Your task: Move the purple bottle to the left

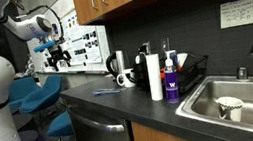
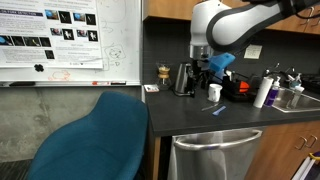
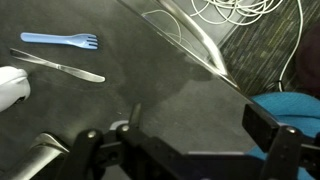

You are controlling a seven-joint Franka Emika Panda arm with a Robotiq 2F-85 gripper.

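The purple bottle [image 1: 171, 80] has a white pump top and stands on the dark counter [image 1: 121, 100]. It is just beside the taller white paper-towel roll [image 1: 154, 76], near the sink. My gripper [image 1: 59, 56] hangs in the air well away from the bottle, over the far end of the counter; it also shows in an exterior view [image 2: 205, 66]. In the wrist view the gripper [image 3: 185, 145] is open and empty, its fingers wide apart above bare counter. The bottle is not in the wrist view.
A blue plastic fork [image 3: 60, 40] and a knife [image 3: 60, 66] lie on the counter. A black-and-white mug [image 1: 126, 79], a kettle [image 1: 115, 65], a dish rack [image 1: 192, 71] and a sink [image 1: 242, 99] line the counter. A blue chair [image 2: 95, 140] stands in front.
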